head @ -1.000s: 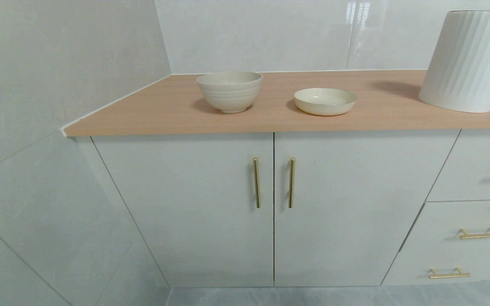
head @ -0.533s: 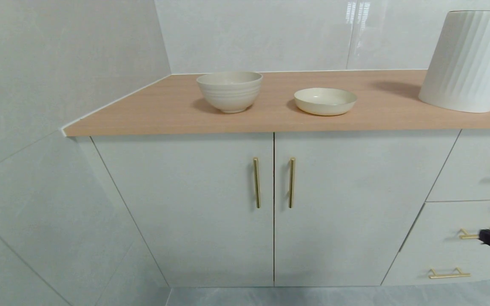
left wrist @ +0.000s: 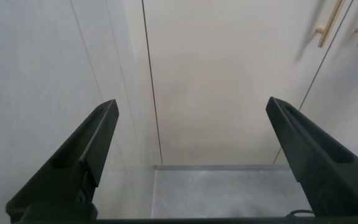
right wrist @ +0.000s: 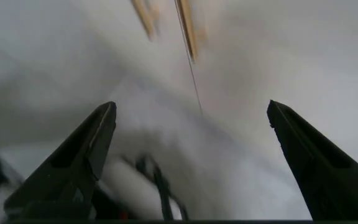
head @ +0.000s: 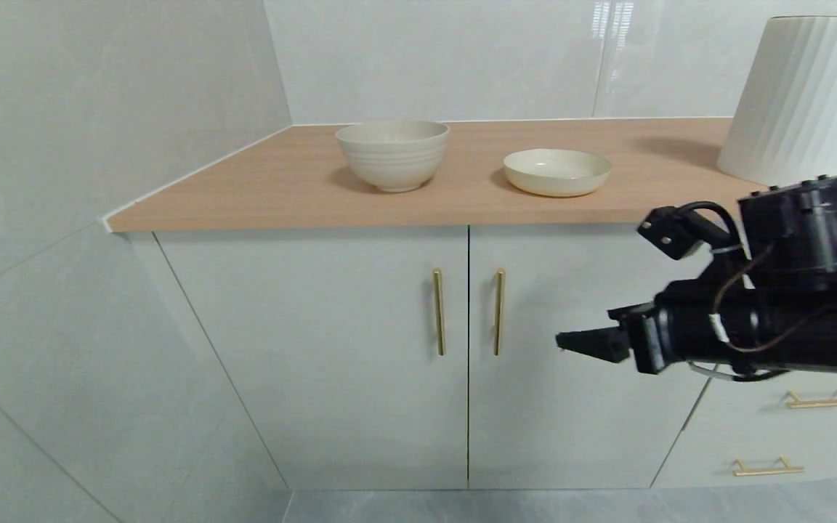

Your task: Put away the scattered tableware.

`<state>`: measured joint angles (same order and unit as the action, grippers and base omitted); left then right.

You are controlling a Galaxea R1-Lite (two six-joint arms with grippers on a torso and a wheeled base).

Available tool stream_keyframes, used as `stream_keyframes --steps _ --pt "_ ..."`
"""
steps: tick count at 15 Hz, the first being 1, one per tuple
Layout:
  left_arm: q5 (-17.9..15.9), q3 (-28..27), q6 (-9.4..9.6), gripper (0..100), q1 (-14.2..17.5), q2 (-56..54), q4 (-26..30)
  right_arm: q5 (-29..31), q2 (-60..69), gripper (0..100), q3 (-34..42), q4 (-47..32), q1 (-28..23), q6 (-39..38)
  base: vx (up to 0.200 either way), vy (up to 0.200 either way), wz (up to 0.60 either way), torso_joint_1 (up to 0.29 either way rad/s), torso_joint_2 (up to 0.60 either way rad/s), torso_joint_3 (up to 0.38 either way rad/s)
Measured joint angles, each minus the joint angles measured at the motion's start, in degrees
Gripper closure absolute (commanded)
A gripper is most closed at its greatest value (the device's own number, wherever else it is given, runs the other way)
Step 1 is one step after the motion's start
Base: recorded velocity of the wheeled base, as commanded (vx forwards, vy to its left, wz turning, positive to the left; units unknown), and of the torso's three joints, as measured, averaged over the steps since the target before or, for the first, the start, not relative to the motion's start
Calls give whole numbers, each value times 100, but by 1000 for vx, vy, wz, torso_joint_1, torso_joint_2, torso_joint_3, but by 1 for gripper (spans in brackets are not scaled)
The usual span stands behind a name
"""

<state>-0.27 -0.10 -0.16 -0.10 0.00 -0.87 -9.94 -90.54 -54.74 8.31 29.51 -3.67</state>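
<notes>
1. The bowl (head: pixel 392 155) and the shallow dish (head: pixel 556 172) are set apart toward the worktop's (head: pixel 259 196) left end, probably to be stored behind the closed cabinet doors (head: pixel 360 349) below.
2. The right gripper (head: pixel 571 341) is held level before the right door, spread wide, with nothing grasped or touched.
3. The left gripper (left wrist: pixel 191 155) is likewise spread and empty.

Glossy tile walls (head: pixel 426 58) are wrapping a wood countertop (head: pixel 266 192) sitting over white cabinets (head: pixel 317 349) (gold bar handles (head: pixel 438 312)), grey floor (head: pixel 535 506) below.
</notes>
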Motion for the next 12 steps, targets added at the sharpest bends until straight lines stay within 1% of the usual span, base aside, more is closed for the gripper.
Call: stream_keyframes --steps 2,7,12 --pt "0 0 0 0 2 0 0 -27 -690 0 -306 898 151 -614 0 0 0 0 0 0" --pt "2 0 0 0 0 0 0 -73 -2021 0 -472 2538 425 -1128 0 0 0 0 0 0" --pt "2 2 0 0 0 0 0 -82 -2575 0 -463 3140 463 -1306 0 0 0 0 0 0"
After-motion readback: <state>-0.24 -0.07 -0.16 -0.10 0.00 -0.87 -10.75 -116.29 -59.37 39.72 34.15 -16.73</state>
